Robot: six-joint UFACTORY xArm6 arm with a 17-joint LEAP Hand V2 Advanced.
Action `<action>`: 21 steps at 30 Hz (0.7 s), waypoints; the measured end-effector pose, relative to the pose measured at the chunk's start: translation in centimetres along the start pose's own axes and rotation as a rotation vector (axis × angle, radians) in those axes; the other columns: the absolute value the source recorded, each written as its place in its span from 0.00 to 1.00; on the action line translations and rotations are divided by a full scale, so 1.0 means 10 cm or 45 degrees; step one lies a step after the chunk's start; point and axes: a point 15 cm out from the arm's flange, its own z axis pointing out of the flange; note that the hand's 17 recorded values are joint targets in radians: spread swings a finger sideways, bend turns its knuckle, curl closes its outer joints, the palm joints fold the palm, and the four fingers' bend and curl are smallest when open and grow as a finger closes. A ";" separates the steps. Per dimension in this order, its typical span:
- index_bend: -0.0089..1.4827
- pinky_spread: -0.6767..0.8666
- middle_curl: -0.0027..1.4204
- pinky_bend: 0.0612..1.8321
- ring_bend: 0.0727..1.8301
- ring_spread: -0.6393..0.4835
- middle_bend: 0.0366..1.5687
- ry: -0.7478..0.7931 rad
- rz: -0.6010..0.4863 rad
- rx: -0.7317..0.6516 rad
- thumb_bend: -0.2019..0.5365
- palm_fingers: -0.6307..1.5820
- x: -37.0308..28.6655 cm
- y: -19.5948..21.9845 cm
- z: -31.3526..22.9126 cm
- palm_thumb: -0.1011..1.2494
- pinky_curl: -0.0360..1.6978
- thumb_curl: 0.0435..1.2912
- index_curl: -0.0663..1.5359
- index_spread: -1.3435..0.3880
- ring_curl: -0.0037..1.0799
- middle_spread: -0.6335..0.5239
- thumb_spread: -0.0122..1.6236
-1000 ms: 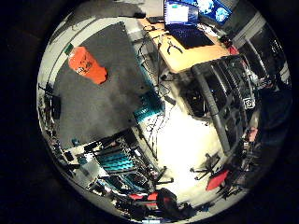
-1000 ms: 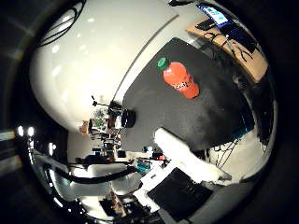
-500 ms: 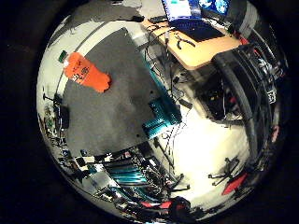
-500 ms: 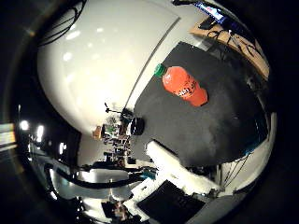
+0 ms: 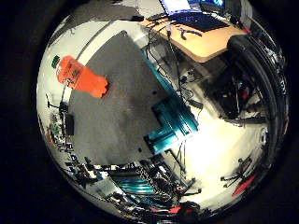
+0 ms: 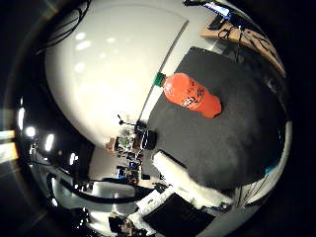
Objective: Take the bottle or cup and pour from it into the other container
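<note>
An orange bottle [image 6: 191, 94] with a green cap stands upright on a dark grey mat [image 6: 232, 138]. The little finger side palm view also shows the bottle [image 5: 82, 77] standing near one edge of the mat [image 5: 117, 103]. A small dark cup-like thing [image 6: 141, 135] stands at the mat's edge, away from the bottle. My right hand [image 6: 183, 178] shows as a white finger reaching in from the view's edge, relaxed and holding nothing. It hangs above the mat, away from the bottle.
A wooden desk [image 5: 201, 37] with a laptop [image 5: 182, 7] stands beyond the mat. A teal part [image 5: 173, 126] sits beside the mat. White floor [image 6: 109, 69] lies along the mat's other side. Stands and clutter [image 6: 123, 148] are nearby.
Both views have shifted, so the hand has moved. The bottle now looks larger in the thumb side palm view. The bottle itself stands as before.
</note>
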 end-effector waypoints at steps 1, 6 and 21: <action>0.12 0.73 0.24 0.49 0.23 0.73 0.13 -0.017 0.002 0.006 0.23 0.36 0.00 -0.02 0.05 0.43 0.02 0.22 0.23 0.66 0.20 0.61 0.58; 0.11 0.73 0.24 0.48 0.23 0.73 0.13 -0.081 0.022 0.032 0.23 0.36 0.04 -0.06 0.23 0.43 0.02 0.22 0.23 0.66 0.20 0.61 0.58; 0.12 0.73 0.24 0.49 0.27 0.71 0.14 -0.234 0.044 0.085 0.23 0.38 -0.06 -0.27 0.69 0.41 0.02 0.21 0.23 0.66 0.21 0.60 0.58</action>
